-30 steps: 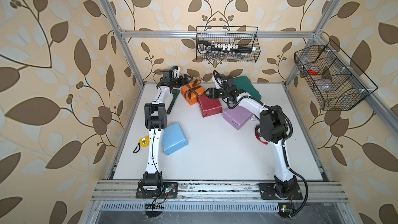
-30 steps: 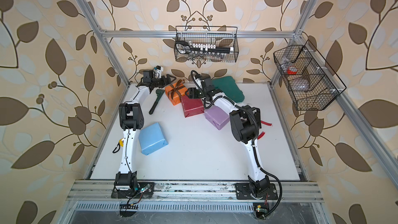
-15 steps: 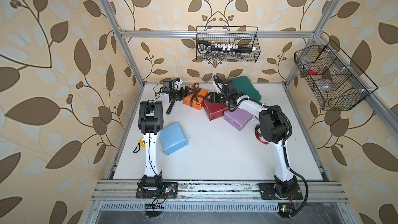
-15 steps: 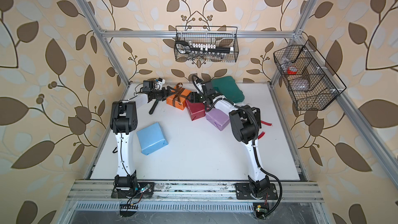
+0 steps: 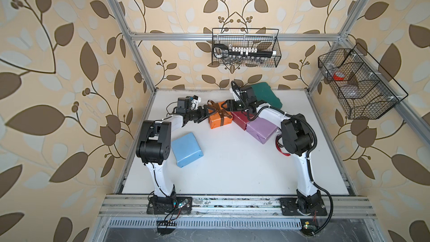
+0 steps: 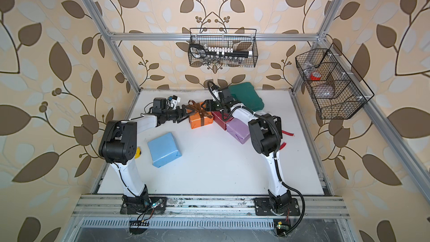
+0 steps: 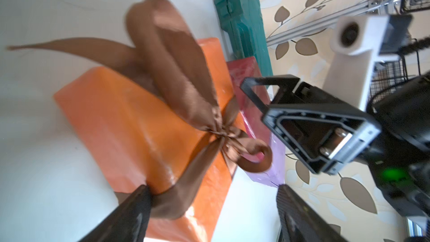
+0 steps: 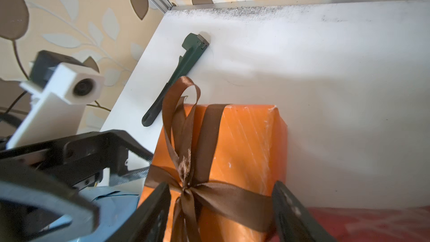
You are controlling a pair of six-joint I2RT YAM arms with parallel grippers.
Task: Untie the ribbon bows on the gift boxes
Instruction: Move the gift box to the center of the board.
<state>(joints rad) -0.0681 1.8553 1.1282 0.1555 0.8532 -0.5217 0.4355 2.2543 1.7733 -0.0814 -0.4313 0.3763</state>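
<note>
An orange gift box point(image 5: 220, 118) point(image 6: 200, 119) with a tied brown ribbon bow point(image 5: 217, 109) point(image 7: 221, 131) point(image 8: 186, 187) stands at the back middle of the table. My left gripper point(image 5: 206, 114) point(image 7: 213, 189) is open at the box's left side, and one finger point(image 7: 139, 203) touches a ribbon tail. From the right, my right gripper point(image 5: 224, 107) point(image 8: 221, 189) is open astride the knot and one bow loop. A dark red box point(image 5: 239, 118), a lilac box point(image 5: 261, 129) and a light blue box point(image 5: 186, 150) show no ribbon.
A green tool case point(image 5: 265, 94) lies at the back behind the right arm. A dark wrench point(image 8: 179, 75) lies near the back left corner. Loose red ribbon point(image 6: 287, 132) and a yellow tape measure point(image 6: 138, 153) lie at the table's sides. Wire baskets point(image 5: 245, 47) hang on the walls.
My left gripper has come from the back left corner to the orange box. The right gripper has closed in on the bow. The orange box has shifted a little forward and right.
</note>
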